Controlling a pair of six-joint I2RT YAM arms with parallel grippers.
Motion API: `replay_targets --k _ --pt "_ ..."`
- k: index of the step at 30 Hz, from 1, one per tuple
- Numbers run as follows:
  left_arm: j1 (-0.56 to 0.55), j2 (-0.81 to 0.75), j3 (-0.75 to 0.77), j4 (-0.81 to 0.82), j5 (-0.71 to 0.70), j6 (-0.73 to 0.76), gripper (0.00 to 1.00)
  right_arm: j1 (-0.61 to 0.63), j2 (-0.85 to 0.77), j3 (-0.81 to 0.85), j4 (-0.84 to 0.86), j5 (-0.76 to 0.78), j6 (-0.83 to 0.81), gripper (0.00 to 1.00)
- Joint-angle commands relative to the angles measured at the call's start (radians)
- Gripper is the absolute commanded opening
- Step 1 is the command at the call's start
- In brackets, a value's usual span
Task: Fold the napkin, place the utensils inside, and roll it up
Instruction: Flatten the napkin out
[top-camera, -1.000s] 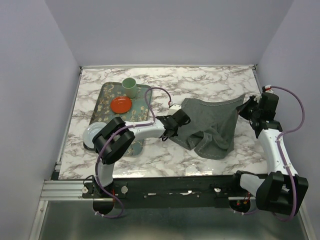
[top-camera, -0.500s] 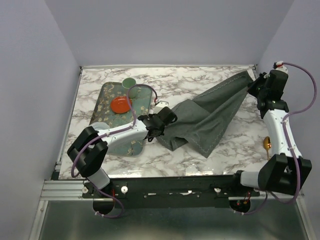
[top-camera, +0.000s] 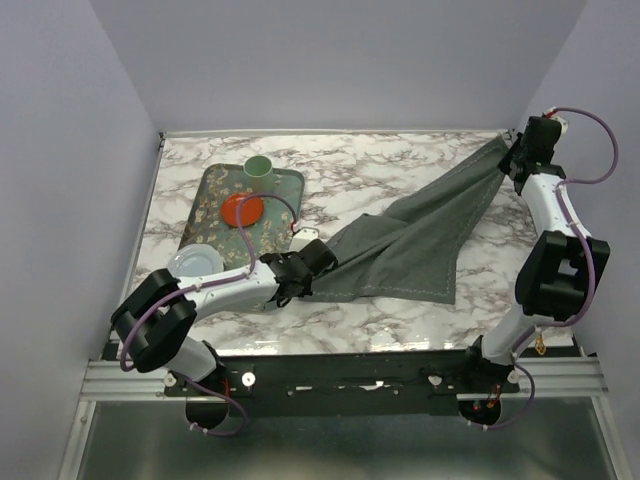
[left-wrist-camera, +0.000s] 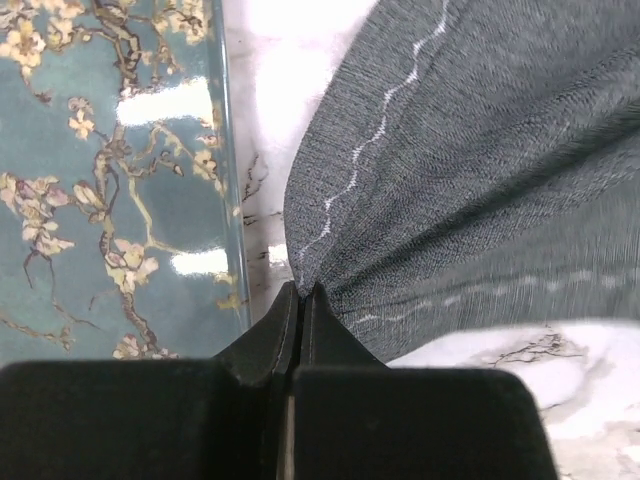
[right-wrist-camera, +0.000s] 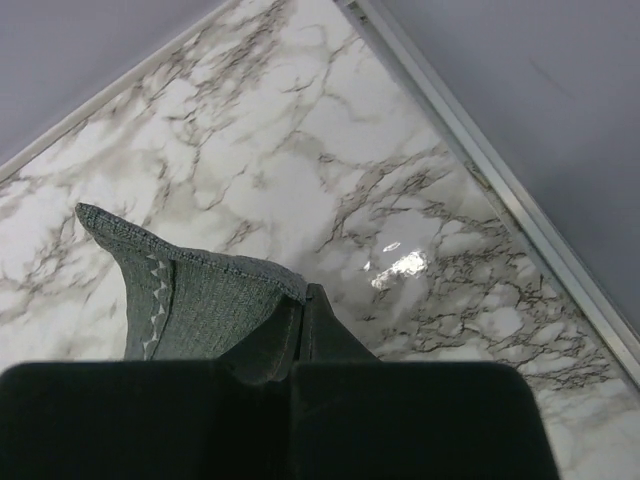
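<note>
Since a second ago we have drawn our arms apart. The right one has swung out to the far right corner of the bench (top-camera: 400, 165) and the left one has pulled back toward the near left. The napkin (top-camera: 410, 245), bunched mid-bench then, is now stretched between them.

Our left jaws are pressed fully together, pinching a hemmed corner of the cloth just beside the rim of the floral tray (left-wrist-camera: 228, 200). Our right jaws are likewise clamped on the opposite corner, whose tip pokes out past them.

The dark grey napkin runs as a long diagonal band from bench centre to the far right corner. A broad slack flap spreads toward the near right, and pale zigzag stitching shows along its hem.
</note>
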Motion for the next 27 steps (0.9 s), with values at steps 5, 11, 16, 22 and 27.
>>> replay_targets --k 5,11,16,22,27 --pt "-0.009 -0.063 -0.06 0.048 0.045 -0.069 0.0 -0.056 0.16 0.157 -0.118 0.2 0.028 0.01" --pt "-0.028 0.001 -0.016 0.137 0.173 -0.047 0.0 -0.033 0.154 0.189 -0.259 -0.105 0.023 0.53" --pt "-0.029 -0.003 0.035 0.113 0.086 -0.033 0.0 -0.033 0.071 0.077 -0.341 -0.176 0.061 0.74" --pt "-0.023 0.023 0.138 0.08 0.023 0.005 0.0 -0.033 -0.161 -0.235 -0.394 -0.2 0.167 0.73" --pt "-0.023 0.023 0.155 0.108 0.043 0.022 0.0 -0.034 -0.294 -0.481 -0.467 -0.203 0.257 0.63"
